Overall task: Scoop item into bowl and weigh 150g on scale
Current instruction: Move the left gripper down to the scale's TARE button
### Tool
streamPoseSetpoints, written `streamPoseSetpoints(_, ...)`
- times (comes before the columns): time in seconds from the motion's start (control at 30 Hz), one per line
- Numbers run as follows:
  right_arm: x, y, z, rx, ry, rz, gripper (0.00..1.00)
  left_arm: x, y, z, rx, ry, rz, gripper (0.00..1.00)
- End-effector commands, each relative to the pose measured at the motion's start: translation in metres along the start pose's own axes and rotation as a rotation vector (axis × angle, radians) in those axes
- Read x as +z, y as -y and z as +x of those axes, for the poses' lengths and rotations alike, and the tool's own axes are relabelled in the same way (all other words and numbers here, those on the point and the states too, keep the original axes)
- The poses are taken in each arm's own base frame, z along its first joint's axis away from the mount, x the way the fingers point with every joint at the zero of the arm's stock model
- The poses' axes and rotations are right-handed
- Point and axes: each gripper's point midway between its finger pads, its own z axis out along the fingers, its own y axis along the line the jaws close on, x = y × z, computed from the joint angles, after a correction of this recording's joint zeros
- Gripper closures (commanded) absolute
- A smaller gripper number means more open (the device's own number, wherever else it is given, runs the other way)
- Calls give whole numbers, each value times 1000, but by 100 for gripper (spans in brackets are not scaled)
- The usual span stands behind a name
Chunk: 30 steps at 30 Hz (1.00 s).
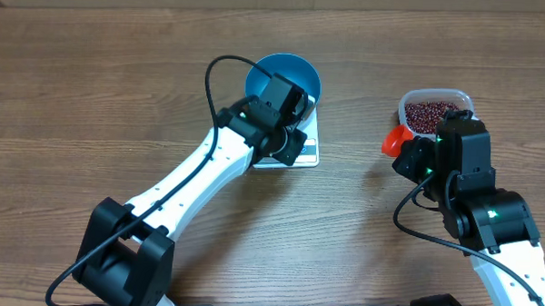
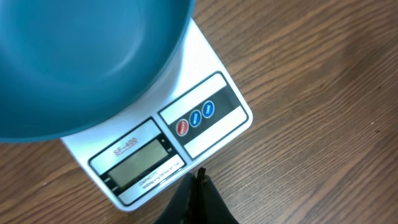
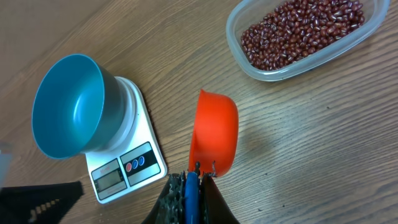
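The bowl [image 3: 68, 106] sits empty on the scale [image 3: 142, 149], beans [image 3: 298, 28] all in the tub [image 3: 273, 73], my right tool [image 3: 199, 169] pinching the orange scoop [image 3: 214, 127], left tool [image 2: 199, 180] pressed together, so I'd press the scale's button with it next.

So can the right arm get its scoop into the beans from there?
Probably yes. The right gripper holds the orange scoop, the tub of beans is uncovered with nothing between, and the left gripper sits over at the scale.
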Motion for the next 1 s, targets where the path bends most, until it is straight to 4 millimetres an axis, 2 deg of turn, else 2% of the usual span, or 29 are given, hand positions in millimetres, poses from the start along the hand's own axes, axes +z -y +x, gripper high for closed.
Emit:
streamPoseSetpoints(0.0, -10, -4, -12, 9, 46, -13, 96, 8, -1, 5, 36, 17, -18, 96)
streamPoseSetpoints(0.3, -9, -4, -12, 12, 45, -12, 96, 18, 0, -3, 47, 65, -30, 96)
streamPoseSetpoints(0.53, -9, -4, -11, 12, 43, -9, 96, 42, 9, 8, 70, 18, -25, 96)
streamPoseSetpoints(0.63, -9, -4, -11, 11, 43, -9, 96, 43, 10, 8, 77, 18, -42, 96)
streamPoseSetpoints(0.97, -9, -4, -11, 11, 42, -9, 96, 49, -3, 3, 23, 43, -118, 96)
